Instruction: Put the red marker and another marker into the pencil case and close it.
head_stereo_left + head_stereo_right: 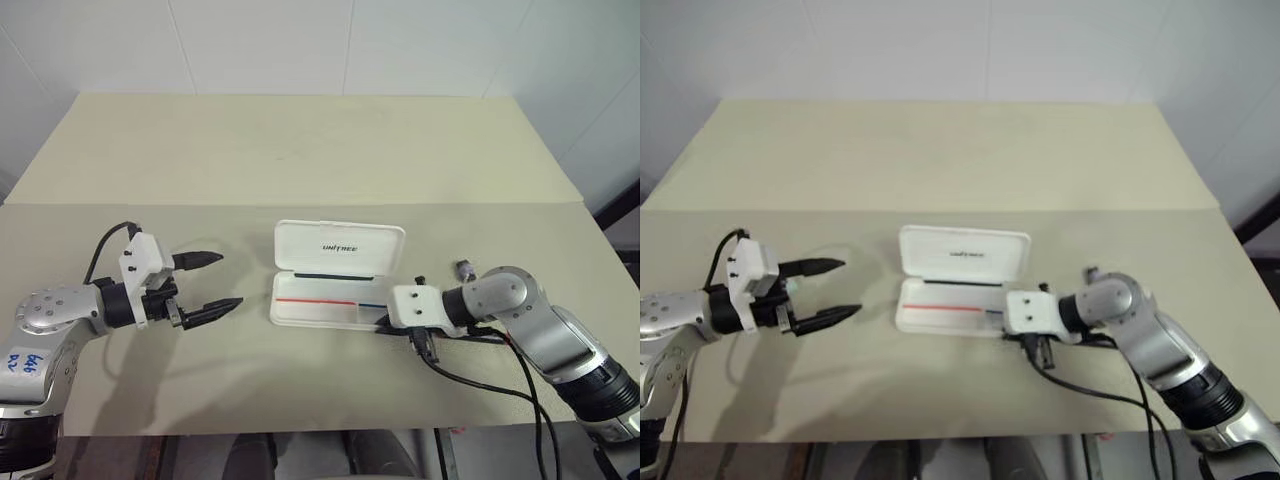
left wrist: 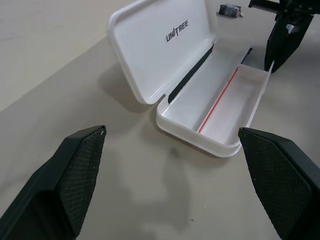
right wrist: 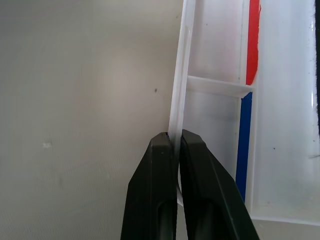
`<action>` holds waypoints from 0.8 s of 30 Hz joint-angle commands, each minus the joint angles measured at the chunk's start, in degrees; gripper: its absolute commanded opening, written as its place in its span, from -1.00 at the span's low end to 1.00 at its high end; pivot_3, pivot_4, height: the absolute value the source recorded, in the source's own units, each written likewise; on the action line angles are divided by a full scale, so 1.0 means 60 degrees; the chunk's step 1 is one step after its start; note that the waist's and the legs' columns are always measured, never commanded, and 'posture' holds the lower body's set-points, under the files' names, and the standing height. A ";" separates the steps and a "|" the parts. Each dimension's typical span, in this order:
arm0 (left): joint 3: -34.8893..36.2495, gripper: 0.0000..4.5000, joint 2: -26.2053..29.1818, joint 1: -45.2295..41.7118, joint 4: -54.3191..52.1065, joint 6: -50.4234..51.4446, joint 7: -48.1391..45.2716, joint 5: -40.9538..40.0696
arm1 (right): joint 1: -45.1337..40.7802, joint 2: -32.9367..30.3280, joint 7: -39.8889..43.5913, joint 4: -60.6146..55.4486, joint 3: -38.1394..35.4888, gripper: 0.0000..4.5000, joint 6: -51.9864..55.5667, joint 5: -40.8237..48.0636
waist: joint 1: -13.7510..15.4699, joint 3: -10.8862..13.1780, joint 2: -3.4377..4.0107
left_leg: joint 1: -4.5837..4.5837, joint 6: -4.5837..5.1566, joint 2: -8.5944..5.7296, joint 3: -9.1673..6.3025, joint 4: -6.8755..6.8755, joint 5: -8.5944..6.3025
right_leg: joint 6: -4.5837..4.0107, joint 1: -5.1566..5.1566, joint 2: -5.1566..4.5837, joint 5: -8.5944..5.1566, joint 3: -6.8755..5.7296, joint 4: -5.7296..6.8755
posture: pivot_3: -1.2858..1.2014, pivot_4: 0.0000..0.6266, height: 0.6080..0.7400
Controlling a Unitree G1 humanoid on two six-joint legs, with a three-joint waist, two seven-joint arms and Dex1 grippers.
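Observation:
The white pencil case (image 1: 340, 250) lies open in the middle of the table, its lid with dark lettering raised at the back. A thin red-and-blue line (image 2: 218, 102) runs along the inside of its tray. My right gripper (image 3: 174, 137) is shut on the tray's front wall, near the case's right end (image 1: 381, 321). Off to the left, my left gripper (image 1: 228, 280) is open and points at the case from a short distance, with nothing between its fingers. A marker lies on the table right of the case, partly hidden under my right wrist and its cable.
A small dark grey object (image 1: 464, 268) lies on the table just right of the case, behind my right wrist. A black cable (image 1: 480, 385) trails from that wrist over the table toward its front edge.

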 commanded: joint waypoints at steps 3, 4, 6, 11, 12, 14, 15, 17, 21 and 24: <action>0.0243 1.00 -0.0012 0.0296 -0.0679 0.0150 0.0115 -0.0309 | 0.0074 0.0029 -0.0067 0.0839 -0.0044 -0.99 -0.1692 -0.0208 | -0.0018 0.0001 -0.0009 | 0.0009 0.0000 0.0000 0.0000 0.0002 0.0000 | 0.0000 0.0011 0.0000 0.0000 0.0001 -0.0002 | 0.03 -0.52 1.00; 0.0245 1.00 -0.0013 0.0317 -0.0719 0.0174 0.0135 -0.0321 | 0.0037 0.0032 -0.0056 0.1012 0.0000 -0.99 -0.1889 -0.0278 | -0.0020 0.0002 -0.0014 | 0.0016 0.0000 0.0000 -0.0001 0.0002 0.0000 | 0.0000 0.0018 0.0000 0.0000 0.0000 -0.0001 | 0.03 -0.52 1.00; 0.0337 1.00 0.0012 0.0455 -0.0857 0.0250 0.0164 -0.0375 | -0.0065 0.0055 0.0022 0.1341 0.0068 -0.99 -0.2138 -0.0338 | -0.0025 0.0007 -0.0026 | 0.0036 0.0000 0.0001 -0.0001 0.0003 0.0000 | 0.0000 0.0037 0.0001 0.0001 0.0001 0.0000 | 0.03 -0.52 1.00; 0.0465 1.00 0.0087 0.0541 -0.0873 0.0303 0.0194 -0.0404 | -0.0204 0.0189 0.0137 0.1346 0.0074 -0.31 -0.2071 -0.0212 | -0.0017 0.0020 -0.0045 | 0.0111 0.0000 0.0001 0.0011 -0.0002 0.0000 | -0.0051 0.0097 -0.0004 -0.0026 0.0016 -0.0001 | 0.03 -0.52 1.00; 0.0474 1.00 0.0094 0.0532 -0.0866 0.0304 0.0201 -0.0403 | -0.0219 0.0247 0.0106 0.1229 0.0030 -0.18 -0.1976 -0.0131 | 0.0000 0.0020 -0.0046 | 0.0112 0.0000 0.0002 0.0010 -0.0003 0.0000 | -0.0055 0.0098 -0.0003 -0.0028 0.0015 -0.0001 | 0.03 -0.52 1.00; 0.0474 1.00 0.0093 0.0492 -0.0841 0.0301 0.0211 -0.0394 | -0.0285 0.0338 0.0098 0.0929 -0.0080 -0.05 -0.1653 0.0079 | 0.0014 0.0021 -0.0049 | 0.0111 0.0000 0.0002 0.0007 -0.0013 0.0000 | -0.0049 0.0096 -0.0003 -0.0026 0.0012 -0.0002 | 0.03 -0.52 1.00; 0.0466 1.00 0.0088 0.0478 -0.0825 0.0287 0.0207 -0.0377 | -0.0321 0.0341 0.0149 0.0780 -0.0125 -0.05 -0.1551 0.0174 | 0.0013 0.0021 -0.0049 | 0.0111 0.0000 0.0002 0.0007 -0.0020 0.0000 | -0.0039 0.0095 -0.0004 -0.0020 0.0011 -0.0003 | 0.03 -0.52 1.00; 0.0436 1.00 0.0071 0.0435 -0.0801 0.0281 0.0211 -0.0362 | -0.0414 0.0330 0.0233 0.0478 -0.0290 -0.05 -0.1170 0.0418 | 0.0019 0.0023 -0.0048 | 0.0109 -0.0001 0.0002 0.0010 -0.0038 -0.0001 | -0.0026 0.0081 -0.0003 -0.0015 0.0011 -0.0003 | 0.03 -0.52 1.00; 0.0401 1.00 0.0064 0.0406 -0.0778 0.0263 0.0188 -0.0352 | -0.0479 0.0198 0.0397 -0.0079 -0.0610 -0.05 -0.0564 0.0944 | -0.0010 0.0028 -0.0041 | 0.0102 -0.0008 0.0012 0.0011 -0.0057 -0.0005 | -0.0028 0.0062 0.0006 -0.0020 0.0009 0.0000 | 0.03 -0.52 1.00; 0.0361 1.00 0.0089 0.0328 -0.0734 0.0275 0.0155 -0.0351 | -0.0453 0.0003 0.0539 -0.0586 -0.1017 -0.05 0.0001 0.1504 | 0.0005 0.0034 -0.0038 | 0.0102 -0.0012 0.0013 0.0011 -0.0057 -0.0007 | -0.0028 0.0063 0.0006 -0.0022 0.0009 0.0000 | 0.03 -0.52 1.00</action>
